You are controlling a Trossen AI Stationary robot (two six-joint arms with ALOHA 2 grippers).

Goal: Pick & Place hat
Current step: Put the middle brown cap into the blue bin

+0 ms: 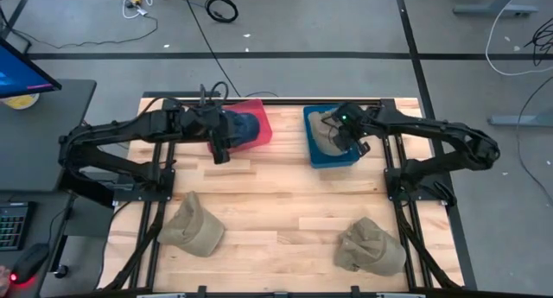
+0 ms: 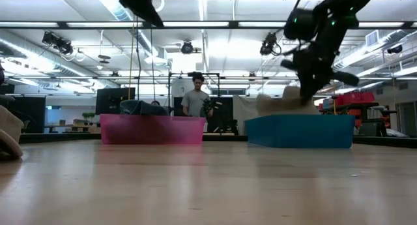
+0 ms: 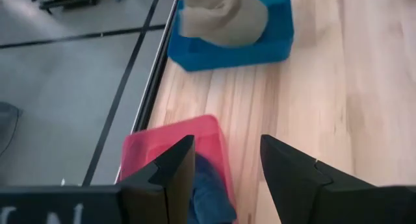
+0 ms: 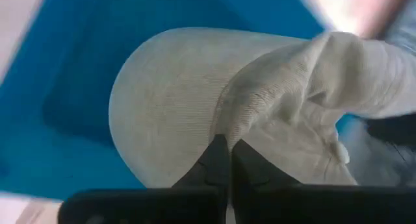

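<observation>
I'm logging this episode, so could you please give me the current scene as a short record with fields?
red bin: far left part of the wooden table, holds a dark blue hat
blue bin: far right part, holds a tan hat
loose hats: left tan hat and right tan hat on the table's near side
left gripper: open, empty, above the red bin
right gripper: shut on the tan hat over the blue bin
background: a person stands beyond the table
</observation>
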